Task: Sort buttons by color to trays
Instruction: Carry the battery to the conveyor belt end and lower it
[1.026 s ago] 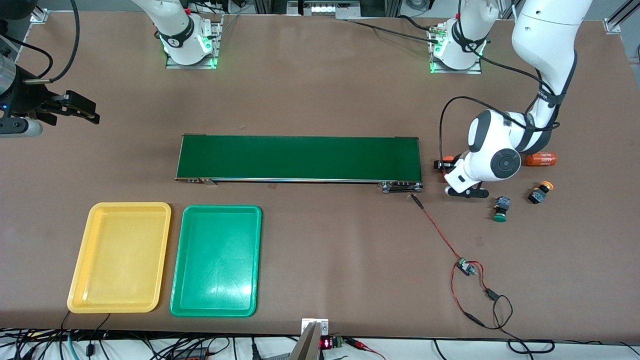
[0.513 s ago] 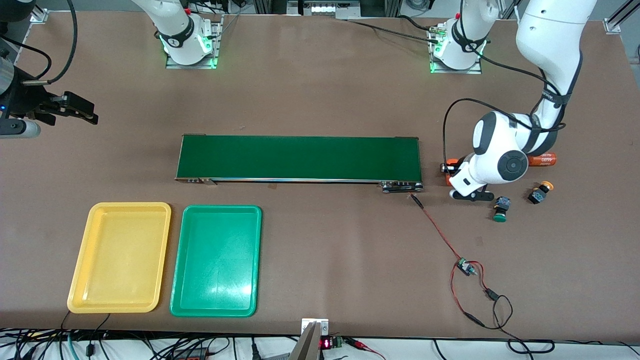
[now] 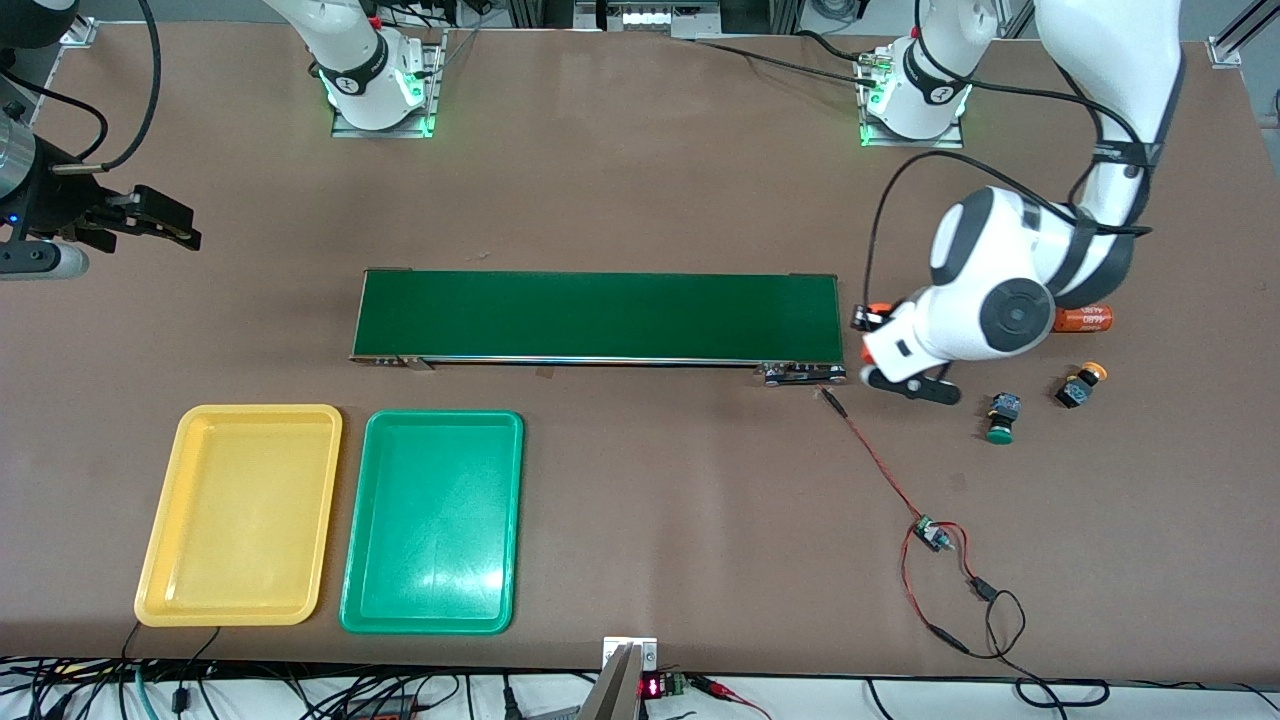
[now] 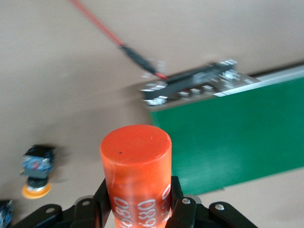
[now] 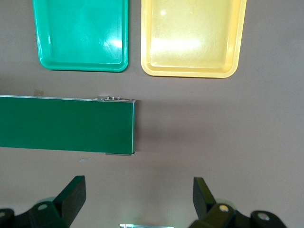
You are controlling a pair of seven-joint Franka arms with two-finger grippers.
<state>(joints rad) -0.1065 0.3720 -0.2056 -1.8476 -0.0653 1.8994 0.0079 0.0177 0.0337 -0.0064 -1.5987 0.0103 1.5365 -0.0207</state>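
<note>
While the right gripper waits with its fingers spread wide over the bare brown table at the right arm's end, the left gripper pinches an orange cylinder with white print over the end of the long dark green flat belt. A green-capped button and a yellow-orange-capped button lie on the table near the left arm's end. Another orange cylinder lies close by. The shallow yellow plastic tray and the shallow green plastic tray sit side by side, nearer the camera than the belt.
</note>
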